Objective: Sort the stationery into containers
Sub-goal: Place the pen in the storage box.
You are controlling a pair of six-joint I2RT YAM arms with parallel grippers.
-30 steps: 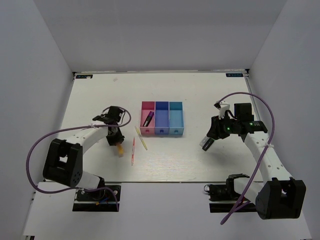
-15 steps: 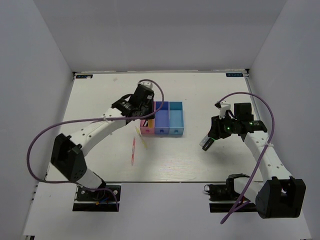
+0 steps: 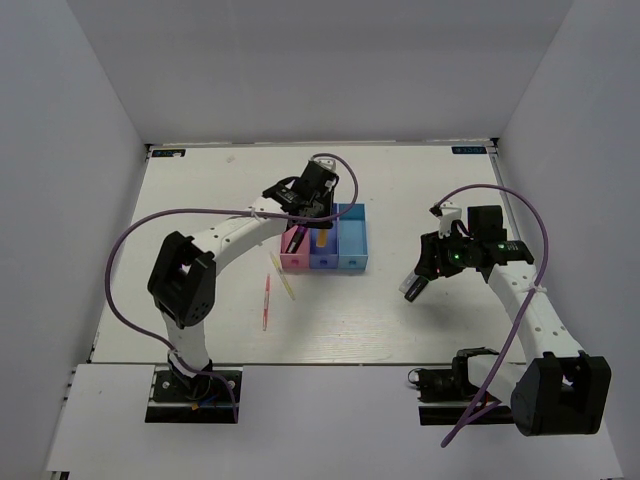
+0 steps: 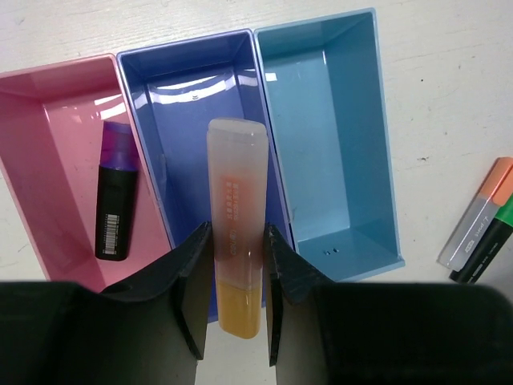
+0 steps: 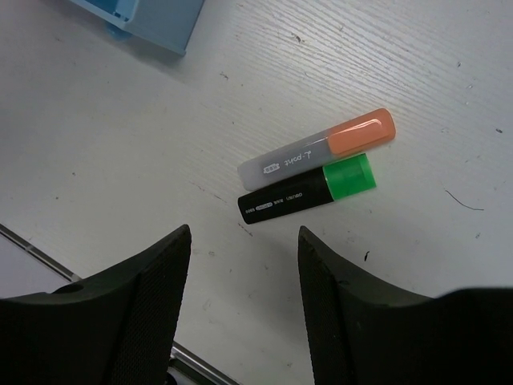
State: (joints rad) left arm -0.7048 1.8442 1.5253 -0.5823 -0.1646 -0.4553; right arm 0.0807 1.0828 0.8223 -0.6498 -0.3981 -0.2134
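- Stationery is partly sorted: your left gripper (image 4: pixel 237 249) has its jaws clamped on the sides of the orange highlighter (image 4: pixel 236 160), gripping near its lower end so most of the barrel sticks out ahead of the fingers.
- You have the highlighter lined up lengthwise over the blue bin (image 4: pixel 152 104), the middle of the three. That alignment looks meant to let it drop flat inside without catching a wall.
- The dark purple marker (image 4: pixel 115 200) lies in the pink bin (image 4: pixel 48 160) on the left. The teal bin (image 4: pixel 329 144) on the right holds nothing that you can see.
- Your right gripper (image 5: pixel 244 237) hangs above the table with its jaws wide and nothing between them. Just ahead of it lie the grey marker with an orange cap (image 5: pixel 317 156) and the black marker with a green cap (image 5: pixel 304 192), side by side and touching. That closeness may make it awkward to pinch only one.
- Beside the pink bin, the thin red-pink pen (image 3: pixel 266 302) and the pale-yellow pen (image 3: pixel 283 275) lie loose on the table, not yet sorted.
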